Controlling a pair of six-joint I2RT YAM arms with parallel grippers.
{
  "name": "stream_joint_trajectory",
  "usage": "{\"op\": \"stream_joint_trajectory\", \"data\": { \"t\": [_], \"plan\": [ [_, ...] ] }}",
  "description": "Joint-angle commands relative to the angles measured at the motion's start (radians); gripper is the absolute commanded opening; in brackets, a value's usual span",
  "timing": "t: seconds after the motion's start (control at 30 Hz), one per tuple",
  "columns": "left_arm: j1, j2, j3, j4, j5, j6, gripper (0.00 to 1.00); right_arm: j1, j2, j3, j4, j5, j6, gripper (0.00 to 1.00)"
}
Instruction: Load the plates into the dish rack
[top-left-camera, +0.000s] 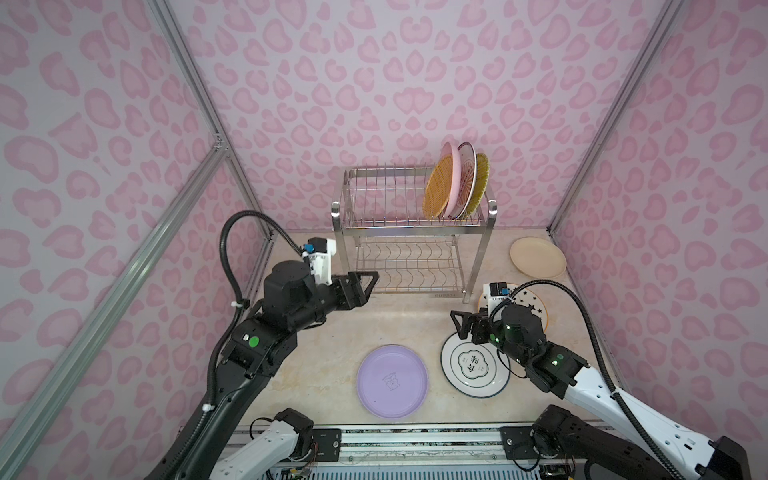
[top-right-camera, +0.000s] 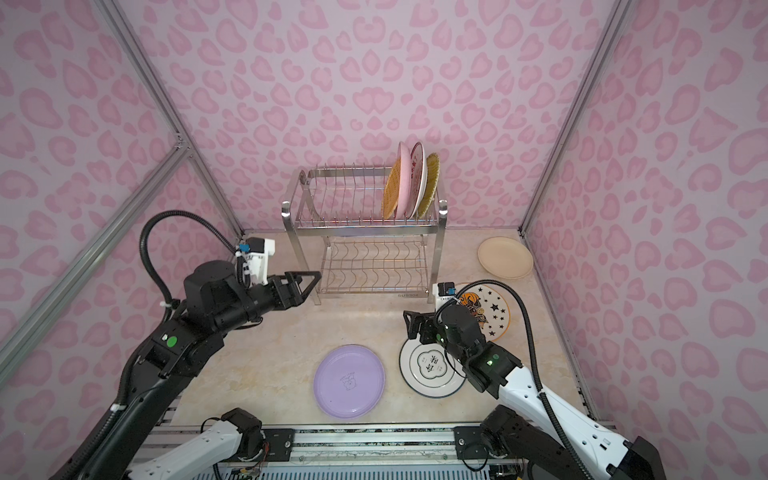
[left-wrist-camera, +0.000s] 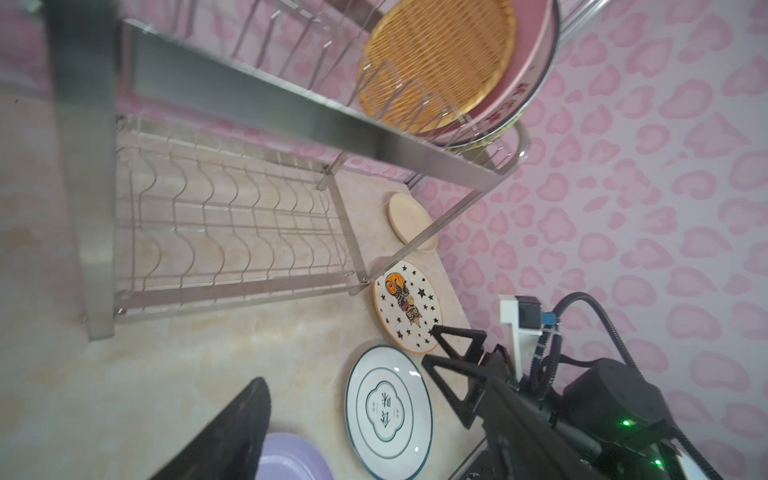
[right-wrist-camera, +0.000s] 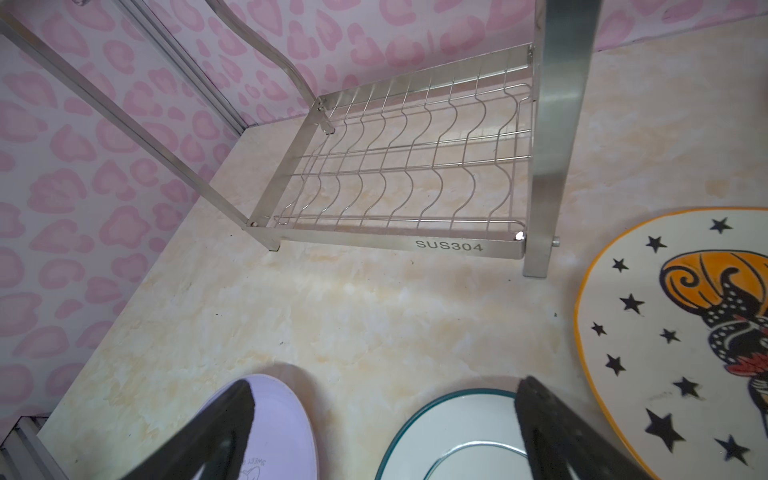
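My right gripper (right-wrist-camera: 386, 384) sits closest, fingers spread wide, empty. Past them I see lilac plate (right-wrist-camera: 286, 419), emblem plate (right-wrist-camera: 453, 419), star plate (right-wrist-camera: 665, 332) lying flat, then only the rack (right-wrist-camera: 465, 245) lower shelf. Both top views add the upper tier's right end: woven (top-left-camera: 436, 189), pink (top-left-camera: 456, 178), radial (top-left-camera: 467, 178), yellow (top-left-camera: 482, 174) on edge, plus cream plate (top-left-camera: 538, 257) flat right of the rack. Left gripper (top-left-camera: 368, 280) level, rolled sideways, beside the rack's left leg; jaws open. Left elbow raised, right arm low over the emblem plate's far rim.
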Motion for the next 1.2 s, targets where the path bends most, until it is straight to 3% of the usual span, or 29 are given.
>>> {"op": "stream_joint_trajectory", "data": {
  "t": [0.0, 0.2, 0.43, 0.73, 0.97, 1.17],
  "plan": [
    [-0.063, 0.156, 0.213, -0.046, -0.117, 0.161, 0.78, 0.0, 0.011, 0.011, 0.038, -0.028, 0.014, 0.97],
    [-0.127, 0.431, 0.463, 0.012, -0.303, 0.41, 0.74, -0.009, 0.011, 0.003, 0.031, -0.04, 0.02, 0.97],
    [-0.157, 0.611, 0.597, 0.123, -0.265, 0.627, 0.7, -0.03, 0.006, -0.01, 0.024, -0.069, 0.022, 0.97],
    [-0.164, 0.808, 0.827, 0.052, -0.261, 0.696, 0.65, -0.072, -0.002, -0.041, 0.032, -0.105, 0.042, 0.97],
    [-0.182, 0.868, 0.879, 0.034, -0.248, 0.723, 0.63, -0.112, -0.02, -0.047, 0.019, -0.128, 0.035, 0.97],
    [-0.201, 0.919, 0.919, 0.014, -0.338, 0.75, 0.6, -0.136, -0.034, -0.059, 0.019, -0.146, 0.043, 0.97]
  ]
}}
